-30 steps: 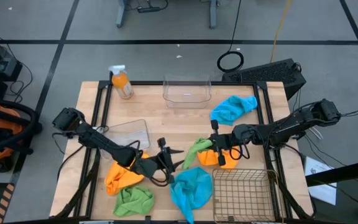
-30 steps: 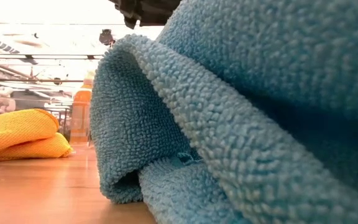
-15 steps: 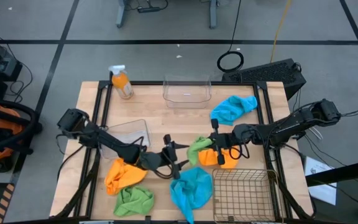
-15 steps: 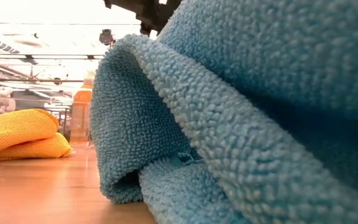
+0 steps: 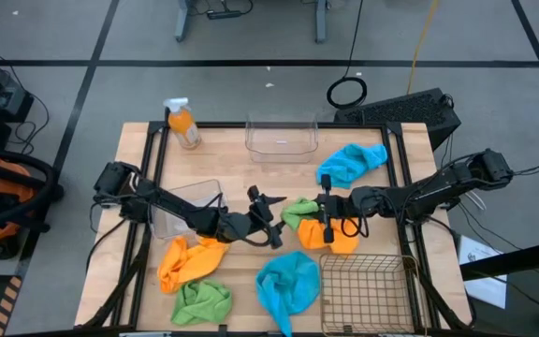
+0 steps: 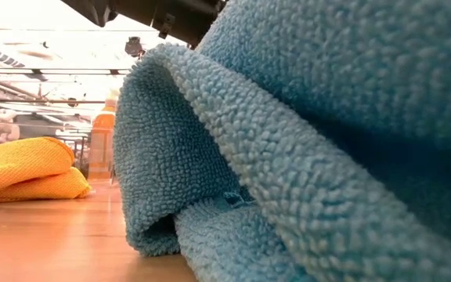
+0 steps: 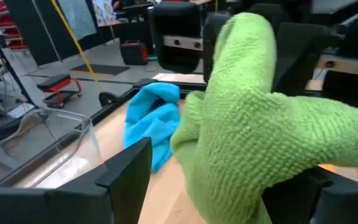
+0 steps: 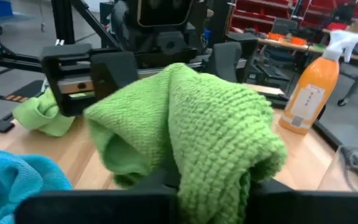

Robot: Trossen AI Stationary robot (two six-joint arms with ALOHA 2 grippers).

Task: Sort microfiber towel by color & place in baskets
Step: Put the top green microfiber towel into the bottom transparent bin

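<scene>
A green towel (image 5: 298, 213) hangs bunched at mid-table between my two grippers. My right gripper (image 5: 323, 218) is shut on it from the right. My left gripper (image 5: 272, 220) is open at its left end, with a finger (image 7: 129, 171) on either side of the green towel (image 7: 247, 124). An orange towel (image 5: 333, 238) lies just below. Blue towels lie far right (image 5: 352, 161) and near centre (image 5: 288, 285). Another orange towel (image 5: 185, 262) and a green one (image 5: 202, 301) lie near left. My right gripper pinches a bunched fold of the green towel (image 8: 211, 163) between its two fingers, coming in about level from the table's right side. The towel bulges up and droops away from the fingers, several layers thick. My left gripper's fingers flank the towel; I cannot tell whether they touch it.
A clear tub (image 5: 282, 136) stands at the far edge and another (image 5: 193, 198) under my left arm. A wire-mesh basket (image 5: 368, 288) sits at the near right. An orange spray bottle (image 5: 183, 124) stands far left. In the low view the near blue towel (image 6: 304, 157) blocks nearly everything.
My left gripper has travelled toward the table's right and far side, from beside the near-left orange towel up to the green towel. The green towel's free end, which hung toward the near side, now sits bunched higher between the two grippers. My right gripper's wrist has rolled slightly.
</scene>
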